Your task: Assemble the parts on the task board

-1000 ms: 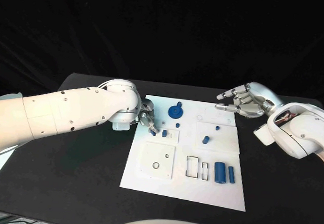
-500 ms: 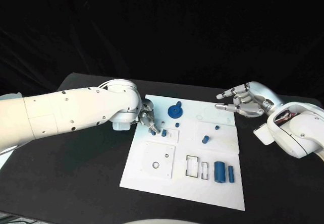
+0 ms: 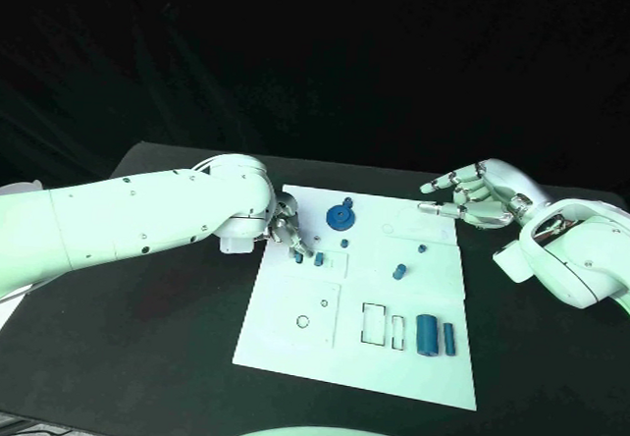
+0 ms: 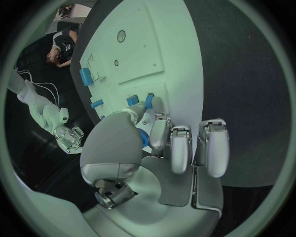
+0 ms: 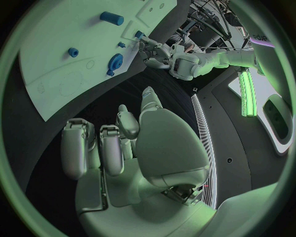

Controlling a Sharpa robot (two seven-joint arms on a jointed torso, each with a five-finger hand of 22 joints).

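Nothing has shifted since 0.5 s ago; left hand [image 3: 289,233] stays at the task board [image 3: 357,363] upper-left edge, fingertips beside 2 small blue pegs [image 3: 319,260], grip unclear; right hand [image 3: 472,199] empty, fingers apart, upper right; pegs look light, rigid, slick; pinch the sides.

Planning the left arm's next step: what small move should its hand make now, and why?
Probably ease the left hand down to pinch the small blue peg beside its fingertips; its fingers hover at the task board edge, seemingly holding nothing.
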